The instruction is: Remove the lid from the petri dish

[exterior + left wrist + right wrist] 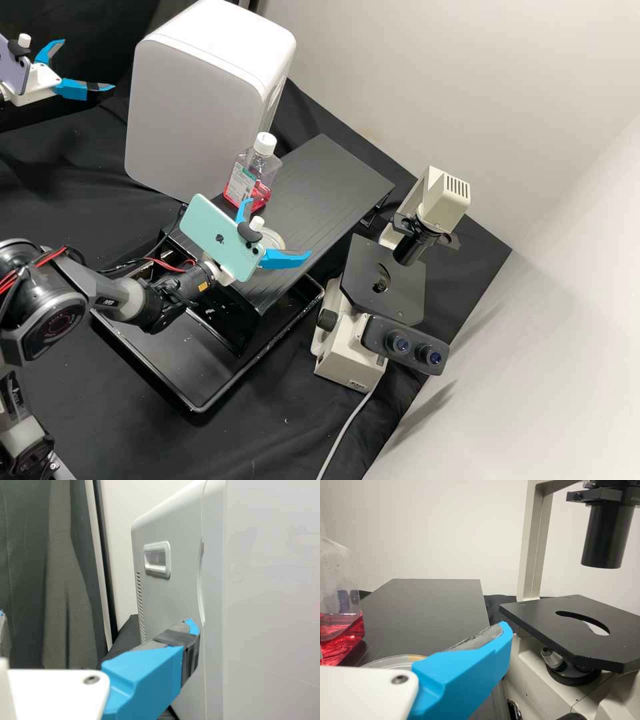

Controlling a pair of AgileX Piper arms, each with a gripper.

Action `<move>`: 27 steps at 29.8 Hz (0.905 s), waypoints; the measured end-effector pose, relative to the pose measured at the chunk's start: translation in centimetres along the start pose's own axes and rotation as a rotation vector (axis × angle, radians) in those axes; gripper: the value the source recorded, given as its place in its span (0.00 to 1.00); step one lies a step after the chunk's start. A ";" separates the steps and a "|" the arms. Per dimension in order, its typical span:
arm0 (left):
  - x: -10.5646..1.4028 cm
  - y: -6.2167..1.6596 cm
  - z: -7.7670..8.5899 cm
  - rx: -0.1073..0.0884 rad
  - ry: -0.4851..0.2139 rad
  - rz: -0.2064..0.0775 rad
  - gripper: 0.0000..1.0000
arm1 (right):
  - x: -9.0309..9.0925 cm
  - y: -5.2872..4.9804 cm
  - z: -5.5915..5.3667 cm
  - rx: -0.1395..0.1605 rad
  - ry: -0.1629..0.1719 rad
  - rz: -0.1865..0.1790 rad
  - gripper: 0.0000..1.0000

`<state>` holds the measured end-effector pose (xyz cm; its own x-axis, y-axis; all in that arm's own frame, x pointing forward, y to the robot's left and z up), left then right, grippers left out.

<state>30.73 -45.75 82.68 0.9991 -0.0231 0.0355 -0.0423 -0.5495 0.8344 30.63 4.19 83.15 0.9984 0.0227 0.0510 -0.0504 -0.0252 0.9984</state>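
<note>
Looking through the right wrist camera, I have the right gripper low over the petri dish, which sits, lid apparently on, at the end of the raised black platform nearest that arm. Its blue fingers stand apart, one on either side of the dish, set that way, I judge, to close on the lid's rim. I cannot tell whether either pad touches it yet. The left gripper hangs well apart beside the white rounded box, fingers spread and holding nothing, out of the way. The flask of red liquid stands just beyond the dish, so I would watch the far finger on the lift. The microscope stands off the platform's other side, its stage near the lifting path
</note>
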 end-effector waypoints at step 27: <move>-1.1 -0.46 4.1 -0.060 -0.109 -0.019 1.00 | 0.0 0.0 0.0 0.000 0.000 0.000 1.00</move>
<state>29.67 -48.87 80.02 0.9937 -0.1060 -0.0377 -0.0205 -0.4998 0.8659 30.63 4.19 83.15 0.9984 0.0227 0.0510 -0.0504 -0.0252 0.9984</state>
